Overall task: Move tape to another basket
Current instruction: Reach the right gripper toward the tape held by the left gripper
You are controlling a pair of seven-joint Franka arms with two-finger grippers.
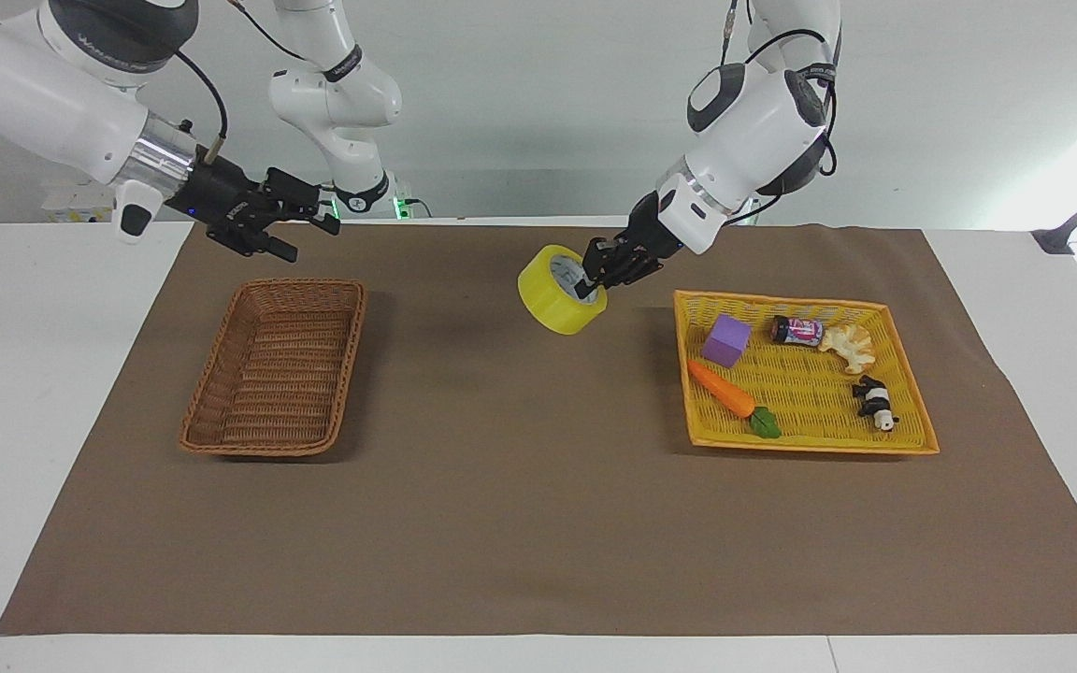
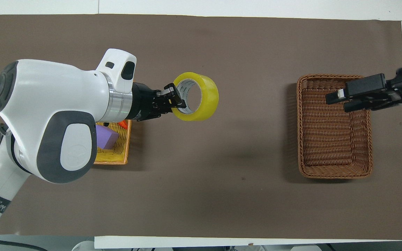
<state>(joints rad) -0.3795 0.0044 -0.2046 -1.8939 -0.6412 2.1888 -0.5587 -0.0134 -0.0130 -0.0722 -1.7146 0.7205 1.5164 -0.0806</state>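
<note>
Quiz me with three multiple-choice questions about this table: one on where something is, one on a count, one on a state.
1. The tape is:
A. in the brown basket
B. held up over the mat
C. in the yellow tray

2. Things lying in the yellow tray, in the facing view:
A. two
B. five
C. eight

3. The brown basket is:
A. empty
B. full
C. overturned

Answers: 1 B, the left gripper grips the tape by its wall, its shadow on the mat below. 2 B, block, carrot, can, panda and a pale toy. 3 A, only bare weave shows; the right gripper is over its end away from the robot.
</note>
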